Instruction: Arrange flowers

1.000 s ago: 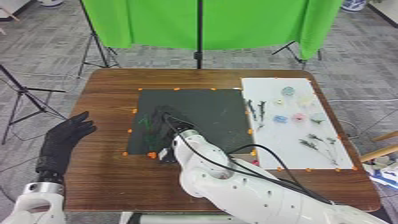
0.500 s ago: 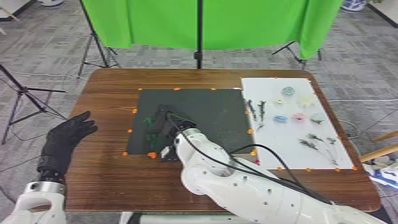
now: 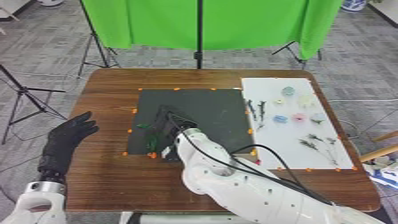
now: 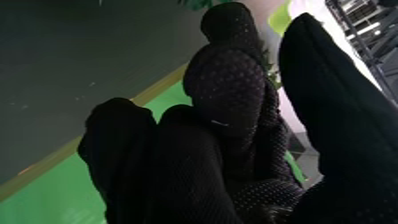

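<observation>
On the board [image 3: 222, 107], your greenery [image 3: 152, 142] seems started, flowers [image 3: 298, 117] left to place; I can't tell if your right hand [image 3: 163, 120] grips anything.

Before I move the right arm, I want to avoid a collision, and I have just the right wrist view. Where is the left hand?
Observer: In the head view, the left hand is at the left edge of the table, outside the dark mat.
Operator: Which half of the mat is my right hand over?
Observer: The right hand is over the mat's left half.
Operator: And the pink flower?
Observer: The pink flower lies on the white sheet, to the right of the mat.
</observation>
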{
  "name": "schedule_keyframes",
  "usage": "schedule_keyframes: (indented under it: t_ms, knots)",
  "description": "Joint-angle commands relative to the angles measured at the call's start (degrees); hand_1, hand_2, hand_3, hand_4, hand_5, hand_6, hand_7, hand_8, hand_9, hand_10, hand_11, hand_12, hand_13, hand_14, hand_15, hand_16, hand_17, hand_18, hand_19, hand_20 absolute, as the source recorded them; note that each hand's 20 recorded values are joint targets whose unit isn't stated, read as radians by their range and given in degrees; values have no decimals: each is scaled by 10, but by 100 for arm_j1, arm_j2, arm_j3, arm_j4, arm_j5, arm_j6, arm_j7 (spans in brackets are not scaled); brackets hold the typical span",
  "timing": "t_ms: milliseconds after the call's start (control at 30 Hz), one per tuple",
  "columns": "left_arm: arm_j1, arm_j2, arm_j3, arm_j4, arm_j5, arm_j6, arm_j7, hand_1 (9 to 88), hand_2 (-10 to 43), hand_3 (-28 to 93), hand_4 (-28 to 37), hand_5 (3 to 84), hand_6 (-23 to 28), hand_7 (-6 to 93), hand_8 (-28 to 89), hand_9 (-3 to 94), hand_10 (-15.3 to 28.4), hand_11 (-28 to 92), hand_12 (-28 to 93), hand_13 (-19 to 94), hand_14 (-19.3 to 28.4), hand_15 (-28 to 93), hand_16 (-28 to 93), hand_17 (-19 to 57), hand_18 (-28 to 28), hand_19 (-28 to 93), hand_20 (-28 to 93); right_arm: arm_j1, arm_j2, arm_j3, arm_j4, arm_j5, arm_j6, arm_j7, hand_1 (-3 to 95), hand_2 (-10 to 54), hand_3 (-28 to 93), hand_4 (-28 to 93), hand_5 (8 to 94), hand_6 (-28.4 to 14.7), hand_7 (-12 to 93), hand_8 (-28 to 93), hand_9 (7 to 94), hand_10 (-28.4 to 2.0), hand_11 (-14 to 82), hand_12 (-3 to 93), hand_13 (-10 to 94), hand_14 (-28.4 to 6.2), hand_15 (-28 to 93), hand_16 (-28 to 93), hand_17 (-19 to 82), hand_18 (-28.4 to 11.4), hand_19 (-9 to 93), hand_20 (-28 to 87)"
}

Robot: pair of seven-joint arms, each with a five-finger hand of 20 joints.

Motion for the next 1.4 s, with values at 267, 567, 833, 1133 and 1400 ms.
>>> schedule_keyframes:
  t_ms: [267,567,833,1133,1400]
  knots:
    - [474,-214,-404,-208,46,-3,-128,233,31,691,-248,465,50,101,-62,454,140,179,112,388,186,214,9,111,140,119,206,-737,3036,2464,-2822,-667,180,-313,374,-95,637,-72,853,-35,180,-18,928,-117,387,321,931,-21,682,466,694,-167,932,665]
    - [583,-244,-490,-270,78,-20,-199,239,21,693,-245,465,50,101,-62,453,139,179,112,388,187,216,9,111,140,119,205,-3794,4336,5645,-3324,-766,-468,-45,320,-95,616,-92,831,-31,191,-82,905,-125,390,326,909,-28,697,477,667,-174,932,681]
    - [577,-239,-499,-281,153,-93,-235,262,2,682,-224,465,50,101,-61,453,139,179,112,388,186,215,9,111,140,118,205,-5121,4606,6683,-3164,-1005,-1453,339,317,-95,591,-136,827,-34,184,-80,899,-124,400,336,904,-28,713,481,666,-179,932,693]
    - [609,-251,-523,-299,223,-141,-277,276,-13,672,-201,465,51,102,-62,453,139,181,112,388,186,216,9,111,140,116,205,-5596,4710,6872,-2992,-921,-2094,453,330,-95,576,-149,829,-36,180,-78,897,-124,412,348,900,-29,728,489,667,-180,932,702]
    - [602,-259,-503,-307,271,-176,-303,280,-12,665,-195,465,52,101,-62,452,138,180,111,387,186,216,9,110,140,117,205,-5334,4723,6322,-2583,-987,-2211,447,335,-95,576,-140,831,-36,179,-77,897,-123,413,349,900,-28,729,491,668,-179,932,706]
